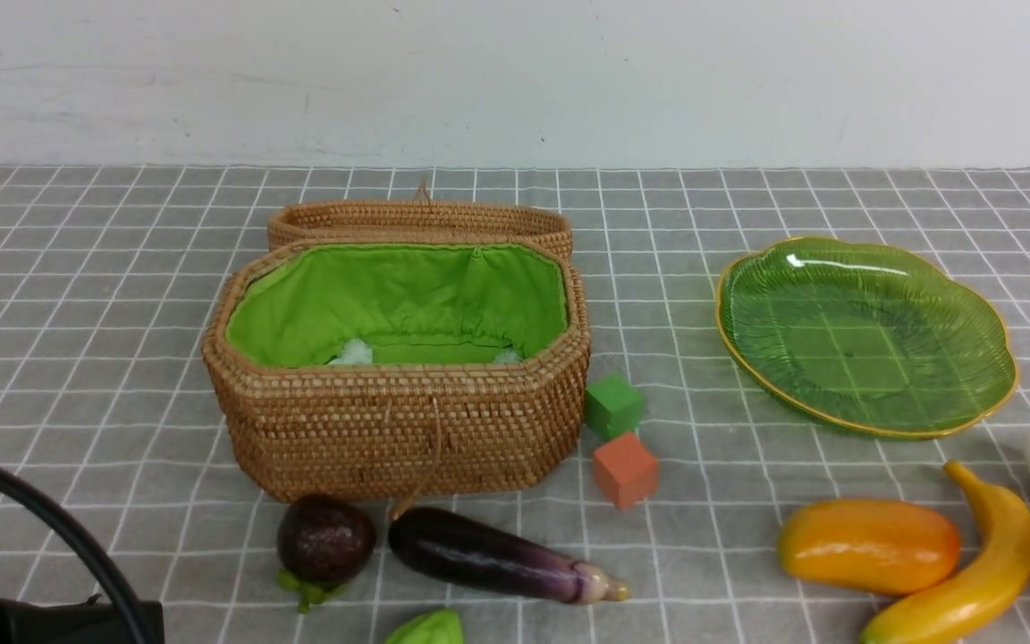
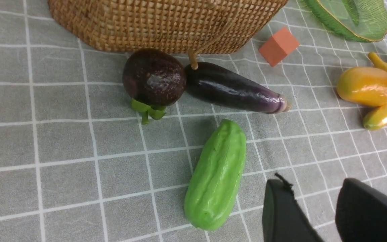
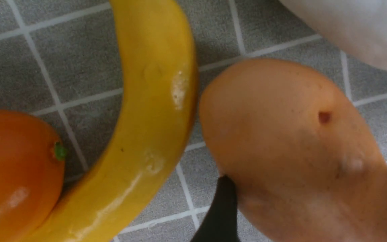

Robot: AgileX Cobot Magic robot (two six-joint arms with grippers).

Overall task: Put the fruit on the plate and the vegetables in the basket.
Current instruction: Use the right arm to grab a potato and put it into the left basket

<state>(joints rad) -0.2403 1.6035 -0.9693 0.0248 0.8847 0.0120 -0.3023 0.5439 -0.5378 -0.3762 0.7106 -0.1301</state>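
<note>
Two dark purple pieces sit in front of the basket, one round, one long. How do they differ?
The round purple fruit is ball-shaped; the eggplant is long and tapers to a pale tip. The fruit has green leaflets beneath it; the eggplant has none. The fruit's skin looks mottled and brownish, the eggplant's smoother and glossier. Both are dark purple and lie side by side just in front of the basket, neither sorted yet.

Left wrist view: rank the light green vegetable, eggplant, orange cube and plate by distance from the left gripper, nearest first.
1. light green vegetable: lies just beside the left gripper.
2. eggplant: past the vegetable, in front of the basket.
3. orange cube: beyond the eggplant's tip, by the basket's corner.
4. plate: farthest, past the cube.
</note>
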